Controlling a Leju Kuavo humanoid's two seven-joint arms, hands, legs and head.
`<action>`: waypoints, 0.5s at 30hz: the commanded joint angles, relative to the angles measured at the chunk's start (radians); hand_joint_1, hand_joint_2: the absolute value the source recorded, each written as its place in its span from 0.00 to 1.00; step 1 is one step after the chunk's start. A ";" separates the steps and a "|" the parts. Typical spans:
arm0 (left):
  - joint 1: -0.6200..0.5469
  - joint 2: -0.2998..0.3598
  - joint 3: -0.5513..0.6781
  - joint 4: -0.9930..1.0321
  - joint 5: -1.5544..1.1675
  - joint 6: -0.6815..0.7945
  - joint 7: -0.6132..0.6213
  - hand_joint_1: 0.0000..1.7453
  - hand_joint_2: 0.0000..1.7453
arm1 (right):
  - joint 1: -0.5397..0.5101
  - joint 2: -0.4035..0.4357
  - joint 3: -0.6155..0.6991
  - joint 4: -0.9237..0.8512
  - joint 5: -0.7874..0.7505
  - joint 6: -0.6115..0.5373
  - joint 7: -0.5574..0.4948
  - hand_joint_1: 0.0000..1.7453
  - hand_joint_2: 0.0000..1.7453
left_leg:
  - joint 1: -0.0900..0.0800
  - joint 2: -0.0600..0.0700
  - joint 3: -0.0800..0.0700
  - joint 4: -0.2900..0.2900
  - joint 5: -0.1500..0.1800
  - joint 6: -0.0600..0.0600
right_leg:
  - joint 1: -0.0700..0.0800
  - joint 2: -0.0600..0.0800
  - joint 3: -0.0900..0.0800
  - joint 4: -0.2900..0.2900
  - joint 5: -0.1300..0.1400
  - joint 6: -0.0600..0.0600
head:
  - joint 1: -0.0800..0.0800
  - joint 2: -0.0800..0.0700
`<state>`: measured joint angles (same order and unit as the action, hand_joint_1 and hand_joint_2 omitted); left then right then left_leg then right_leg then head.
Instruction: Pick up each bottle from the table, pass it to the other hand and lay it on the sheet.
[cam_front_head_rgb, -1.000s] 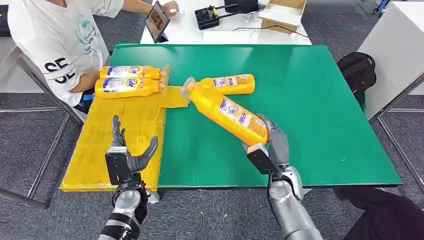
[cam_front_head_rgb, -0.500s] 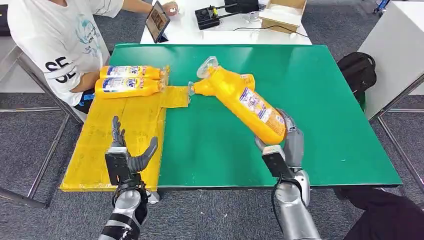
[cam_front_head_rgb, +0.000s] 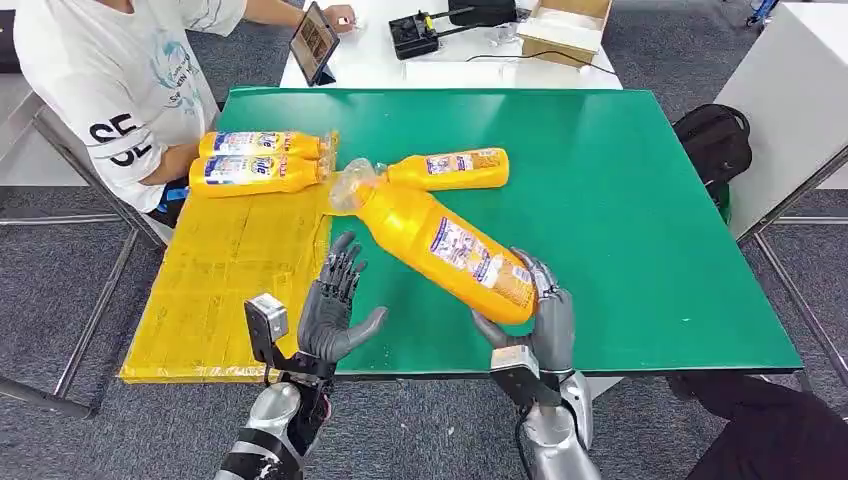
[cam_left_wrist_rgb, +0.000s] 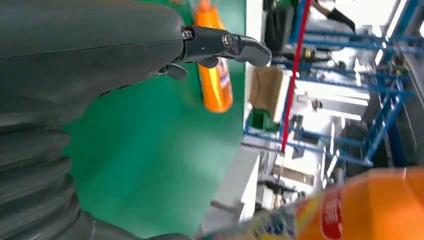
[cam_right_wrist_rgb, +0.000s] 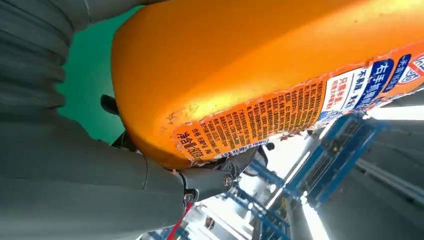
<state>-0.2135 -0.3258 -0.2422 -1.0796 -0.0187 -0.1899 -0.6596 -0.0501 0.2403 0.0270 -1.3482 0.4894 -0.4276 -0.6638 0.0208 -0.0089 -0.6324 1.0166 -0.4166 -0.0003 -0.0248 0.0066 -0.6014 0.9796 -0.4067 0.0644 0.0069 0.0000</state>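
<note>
i count four yellow bottles: two lying side by side on the sheet (cam_front_head_rgb: 230, 270), the rear bottle (cam_front_head_rgb: 262, 144) and the front bottle (cam_front_head_rgb: 258, 172); one more bottle (cam_front_head_rgb: 448, 168) lying on the green surface (cam_front_head_rgb: 620, 200); and one held bottle (cam_front_head_rgb: 440, 245) in my right hand (cam_front_head_rgb: 535, 325). one yellow sheet. one person (cam_front_head_rgb: 120, 80) sits nearby, with one tablet (cam_front_head_rgb: 315, 42) and one cardboard box (cam_front_head_rgb: 565, 25).

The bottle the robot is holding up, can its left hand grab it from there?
Probably yes. The left hand is open with fingers spread, raised beside the orange bottle that the right hand grips by its base. Nothing sits between them, only bare green table.
</note>
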 joint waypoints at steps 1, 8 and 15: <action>-0.024 -0.013 -0.031 0.047 0.036 -0.037 0.003 0.00 1.00 | -0.007 -0.002 0.087 0.093 -0.018 -0.028 -0.034 1.00 1.00 | 0.000 0.000 0.002 -0.001 -0.001 0.001 | 0.001 0.000 0.003 -0.001 0.000 -0.002 | 0.000 0.000; -0.025 -0.015 -0.031 0.048 0.046 -0.053 -0.001 0.00 1.00 | -0.009 -0.008 0.082 0.098 -0.029 -0.026 -0.034 1.00 1.00 | 0.000 0.000 0.004 -0.001 -0.001 0.001 | 0.001 -0.001 0.004 -0.001 -0.001 -0.003 | 0.000 0.000; -0.025 -0.015 -0.031 0.048 0.046 -0.053 -0.001 0.00 1.00 | -0.009 -0.008 0.082 0.098 -0.029 -0.026 -0.034 1.00 1.00 | 0.000 0.000 0.004 -0.001 -0.001 0.001 | 0.001 -0.001 0.004 -0.001 -0.001 -0.003 | 0.000 0.000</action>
<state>-0.2185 -0.3258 -0.2643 -1.0796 0.0236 -0.2411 -0.6615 -0.0365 0.2449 0.0992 -1.3100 0.4692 -0.4498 -0.6638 0.0208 -0.0090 -0.6324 1.0166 -0.4166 -0.0003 -0.0249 0.0065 -0.6017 0.9795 -0.4068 0.0644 0.0069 0.0000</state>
